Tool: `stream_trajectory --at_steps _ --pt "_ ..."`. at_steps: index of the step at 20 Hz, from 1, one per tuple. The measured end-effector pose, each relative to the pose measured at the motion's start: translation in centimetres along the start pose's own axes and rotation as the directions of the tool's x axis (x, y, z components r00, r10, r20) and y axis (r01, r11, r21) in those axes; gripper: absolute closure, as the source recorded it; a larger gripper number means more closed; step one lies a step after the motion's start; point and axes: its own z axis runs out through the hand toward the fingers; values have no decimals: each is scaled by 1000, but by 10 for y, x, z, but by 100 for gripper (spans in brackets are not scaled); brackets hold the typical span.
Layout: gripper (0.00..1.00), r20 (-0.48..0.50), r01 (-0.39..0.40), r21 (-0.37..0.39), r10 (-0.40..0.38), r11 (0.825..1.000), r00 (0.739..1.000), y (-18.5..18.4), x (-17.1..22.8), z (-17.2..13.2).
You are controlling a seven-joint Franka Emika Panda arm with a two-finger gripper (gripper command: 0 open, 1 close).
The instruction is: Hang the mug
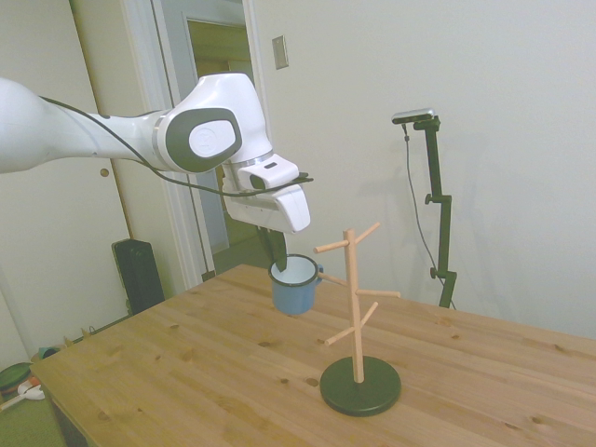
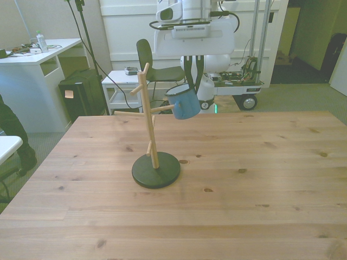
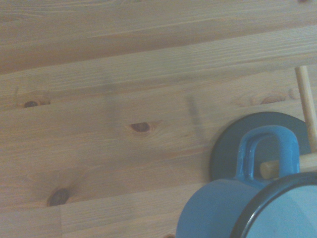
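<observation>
The wooden peg tree (image 2: 153, 130) rises mid-table, pegs jutting both ways; the mug (image 2: 184, 103) crowds its upper pegs (handle over one peg tip). Table (image 2: 260, 179) around lies bare.

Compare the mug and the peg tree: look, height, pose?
The mug is light-blue enamel with a dark rim; the peg tree is bare wood on a dark round base.
The mug is much shorter than the peg tree.
The mug hangs tilted off the table in the gripper; the peg tree stands upright on it.
They meet where a peg tip enters the mug's handle.

Mug (image 2: 182, 104) (tilted) at peg tree (image 2: 152, 130)
</observation>
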Motion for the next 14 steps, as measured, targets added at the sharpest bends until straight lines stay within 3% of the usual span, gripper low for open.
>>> stream_trajectory --at_steps 6,7,14 --pt "100 1 -12 5 12 1000 1000 17 15 -2" --pt "0 2 -16 4 16 1000 1000 19 17 -2" --pt "0 15 -23 -6 23 1000 1000 23 18 -1"
